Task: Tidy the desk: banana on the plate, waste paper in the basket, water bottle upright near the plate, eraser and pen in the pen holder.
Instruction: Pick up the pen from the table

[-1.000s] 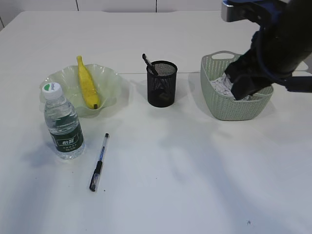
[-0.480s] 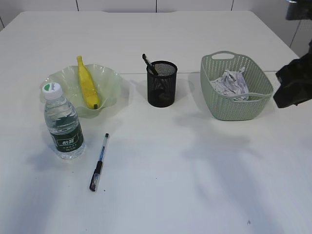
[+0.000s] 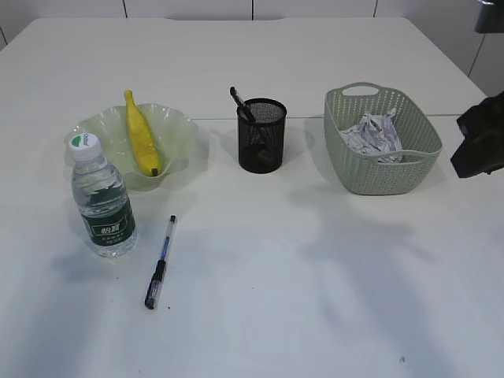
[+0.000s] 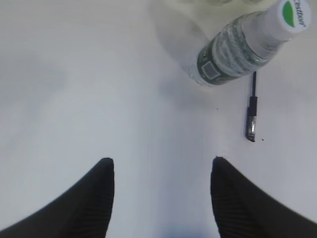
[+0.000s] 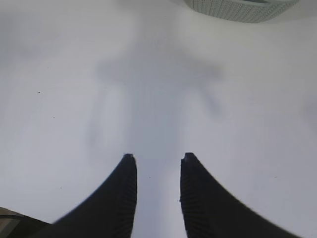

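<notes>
The banana (image 3: 140,138) lies on the pale green plate (image 3: 183,132) at the left. In front of the plate the water bottle (image 3: 102,203) (image 4: 237,47) stands upright. To its right a pen (image 3: 161,261) (image 4: 252,108) lies flat on the table. The black mesh pen holder (image 3: 261,135) stands in the middle, with a dark pen (image 3: 237,100) sticking out of it. Waste paper (image 3: 376,134) rests in the green basket (image 3: 382,175). The eraser is out of view. My left gripper (image 4: 162,161) hangs open and empty over bare table, short of the bottle. My right gripper (image 5: 157,157) is open and empty.
The right arm (image 3: 480,146) shows as a dark shape at the right edge, just right of the basket. The basket's rim (image 5: 242,7) sits at the top of the right wrist view. The table (image 3: 299,299) is white.
The right arm has pulled away from over the basket to the right edge of the view. The crumpled paper now lies uncovered in the basket. The other things have stayed put.
</notes>
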`<action>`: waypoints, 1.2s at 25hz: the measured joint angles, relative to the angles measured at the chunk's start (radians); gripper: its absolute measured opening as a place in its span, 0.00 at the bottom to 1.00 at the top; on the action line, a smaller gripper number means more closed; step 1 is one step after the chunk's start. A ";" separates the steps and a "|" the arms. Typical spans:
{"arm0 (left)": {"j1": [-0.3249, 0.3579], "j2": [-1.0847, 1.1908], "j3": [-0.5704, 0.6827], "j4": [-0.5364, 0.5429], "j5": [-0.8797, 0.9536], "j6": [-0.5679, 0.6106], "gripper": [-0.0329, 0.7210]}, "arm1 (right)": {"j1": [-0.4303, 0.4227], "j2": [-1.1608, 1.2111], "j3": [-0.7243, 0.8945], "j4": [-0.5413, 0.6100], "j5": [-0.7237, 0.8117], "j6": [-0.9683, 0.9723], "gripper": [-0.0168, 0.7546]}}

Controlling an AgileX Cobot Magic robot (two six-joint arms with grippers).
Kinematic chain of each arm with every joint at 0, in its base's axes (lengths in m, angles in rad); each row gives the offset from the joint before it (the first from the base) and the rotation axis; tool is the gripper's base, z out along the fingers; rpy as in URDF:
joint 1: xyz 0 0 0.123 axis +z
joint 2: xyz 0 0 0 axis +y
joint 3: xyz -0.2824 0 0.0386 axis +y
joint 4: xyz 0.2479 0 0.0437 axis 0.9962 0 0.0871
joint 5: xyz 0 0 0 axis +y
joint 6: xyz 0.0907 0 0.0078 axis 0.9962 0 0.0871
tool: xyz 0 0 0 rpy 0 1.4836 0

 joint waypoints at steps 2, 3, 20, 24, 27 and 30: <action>-0.042 -0.015 0.000 -0.001 0.006 0.000 0.62 | 0.000 0.000 0.000 0.000 0.000 0.000 0.33; -0.072 -0.023 0.000 -0.003 0.009 0.000 0.62 | 0.000 0.000 0.000 0.000 0.000 0.000 0.33; -0.662 0.079 0.000 0.144 -0.068 -0.368 0.57 | 0.000 -0.002 0.000 -0.037 0.003 -0.002 0.33; -0.771 0.222 0.000 0.182 -0.141 -0.422 0.57 | 0.000 -0.002 0.000 -0.040 -0.004 -0.004 0.33; -0.799 0.334 0.000 0.239 -0.199 -0.496 0.57 | 0.000 -0.002 0.000 -0.040 -0.006 -0.006 0.33; -0.803 0.433 -0.001 0.299 -0.265 -0.574 0.57 | 0.000 -0.002 0.000 -0.040 -0.006 -0.006 0.33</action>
